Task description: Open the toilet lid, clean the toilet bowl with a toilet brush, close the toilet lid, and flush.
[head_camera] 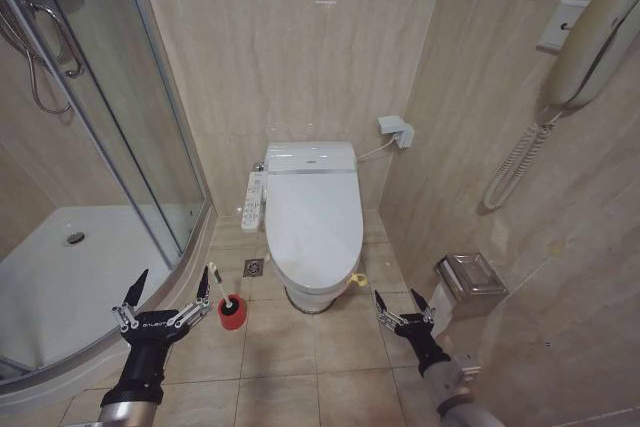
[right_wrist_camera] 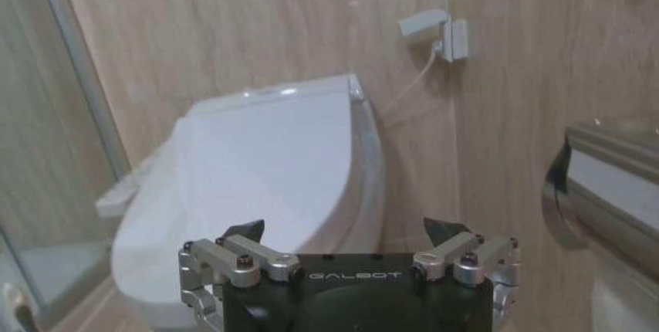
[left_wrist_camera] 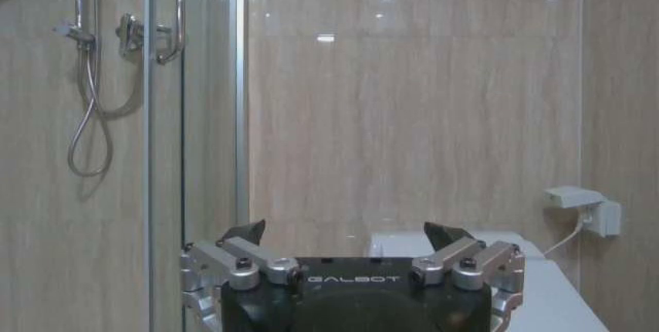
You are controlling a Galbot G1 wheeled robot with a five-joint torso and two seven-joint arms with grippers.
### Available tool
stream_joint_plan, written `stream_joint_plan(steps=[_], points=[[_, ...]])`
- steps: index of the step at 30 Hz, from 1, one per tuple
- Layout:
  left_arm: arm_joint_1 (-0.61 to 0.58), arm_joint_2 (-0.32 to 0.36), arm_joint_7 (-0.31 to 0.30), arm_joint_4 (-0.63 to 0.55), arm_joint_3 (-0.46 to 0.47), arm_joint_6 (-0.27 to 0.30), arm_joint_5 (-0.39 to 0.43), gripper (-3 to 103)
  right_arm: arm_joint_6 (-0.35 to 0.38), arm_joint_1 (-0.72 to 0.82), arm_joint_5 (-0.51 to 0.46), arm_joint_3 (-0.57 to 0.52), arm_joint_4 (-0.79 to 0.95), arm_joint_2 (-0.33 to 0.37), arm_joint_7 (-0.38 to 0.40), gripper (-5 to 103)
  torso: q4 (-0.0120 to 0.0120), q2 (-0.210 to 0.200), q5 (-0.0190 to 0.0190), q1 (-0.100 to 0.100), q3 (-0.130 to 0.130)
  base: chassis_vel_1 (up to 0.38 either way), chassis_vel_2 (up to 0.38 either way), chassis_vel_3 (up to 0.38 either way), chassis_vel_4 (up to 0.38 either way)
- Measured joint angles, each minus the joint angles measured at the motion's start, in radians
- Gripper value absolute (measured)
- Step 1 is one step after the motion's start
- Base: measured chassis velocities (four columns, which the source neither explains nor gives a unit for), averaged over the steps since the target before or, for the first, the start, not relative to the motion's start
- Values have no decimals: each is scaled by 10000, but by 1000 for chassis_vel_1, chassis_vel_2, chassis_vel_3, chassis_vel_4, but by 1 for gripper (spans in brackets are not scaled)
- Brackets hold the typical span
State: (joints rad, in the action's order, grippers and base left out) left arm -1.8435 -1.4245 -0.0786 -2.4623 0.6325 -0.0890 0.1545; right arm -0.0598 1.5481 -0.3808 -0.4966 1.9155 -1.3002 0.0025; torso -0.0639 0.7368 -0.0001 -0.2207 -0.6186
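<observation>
Shower enclosure (head_camera: 80,237) fills the far left, its curved glass door near the left arm. Left gripper (head_camera: 168,292) is held level well above the floor tiles, fingers spread wide, nothing in them. Just to its right stands the toilet brush (head_camera: 222,292), white handle leaning in its red cup holder (head_camera: 231,313), close beside the nearer fingertip but apart from it.

Centre: toilet lid (head_camera: 313,215) is down, so the toilet bowl is covered; step in hand is judged to be opening the lid. Yellow strap (head_camera: 357,278) sits at the lid's front edge, toward the right side, and looks like the intended pull point. Control panel (head_camera: 253,201) runs along the lid's left flank; a lift from that side risks pressing buttons, so the right arm seems the better choice.

Right gripper (head_camera: 404,306) hovers low, right of the bowl's front, fingers wide open and empty. Best approach: come in under the strap edge and lift in an arc about the rear hinge. Metal toilet-paper holder sits just right of that gripper and crowds its elbow room; wall phone (head_camera: 590,42) hangs higher up.
</observation>
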Motion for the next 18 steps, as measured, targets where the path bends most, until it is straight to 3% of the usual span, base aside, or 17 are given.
stream_joint_plan(steps=[18], points=[[0,0,0,0,0,0,0,100,4,-985,784,195,-1705,-23,41,100,0,0,0,0,0,0,0,0,0]])
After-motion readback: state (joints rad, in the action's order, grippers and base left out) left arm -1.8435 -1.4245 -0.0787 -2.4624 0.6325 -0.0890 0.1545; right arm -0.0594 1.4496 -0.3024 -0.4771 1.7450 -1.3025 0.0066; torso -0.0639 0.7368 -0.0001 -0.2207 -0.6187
